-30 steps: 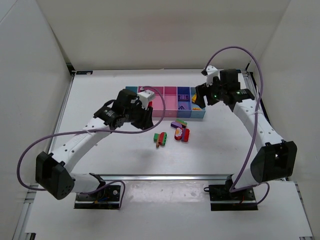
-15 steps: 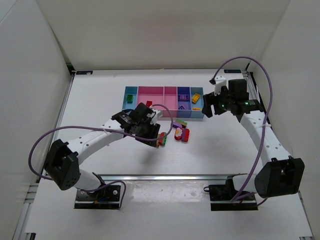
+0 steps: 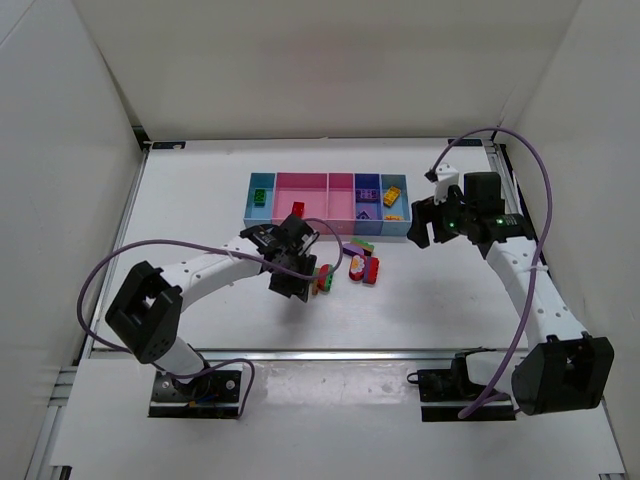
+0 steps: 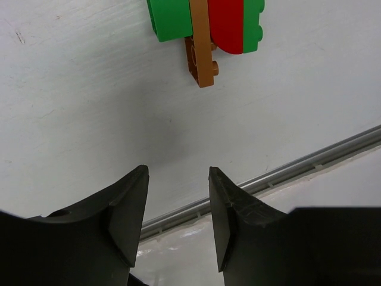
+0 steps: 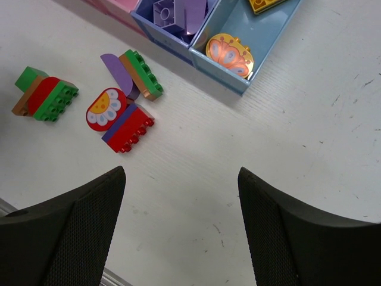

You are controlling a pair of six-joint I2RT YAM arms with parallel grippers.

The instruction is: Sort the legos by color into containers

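The containers (image 3: 330,175) stand in a row at the back: light blue, wide pink, pink, darker blue, light blue. They hold green, red, purple and yellow legos. Loose legos lie in front: a green, red and orange cluster (image 3: 322,278) (image 4: 205,30) (image 5: 46,97), and a group of red, purple and orange pieces (image 3: 360,265) (image 5: 122,119). My left gripper (image 3: 298,280) (image 4: 178,202) is open and empty, low over the table just beside the green cluster. My right gripper (image 3: 425,235) (image 5: 180,179) is open and empty, right of the loose legos, near the row's right end.
A metal rail (image 3: 330,353) (image 4: 309,164) runs along the table's near edge, close behind the left gripper. White walls enclose the table. Purple cables loop from both arms. The darker blue bin (image 5: 149,21) and the right light blue bin (image 5: 268,30) lie ahead of the right gripper.
My left arm swung from the bins down and backward to the green cluster. My right arm pulled back from the right-hand bin, moving right and nearer.
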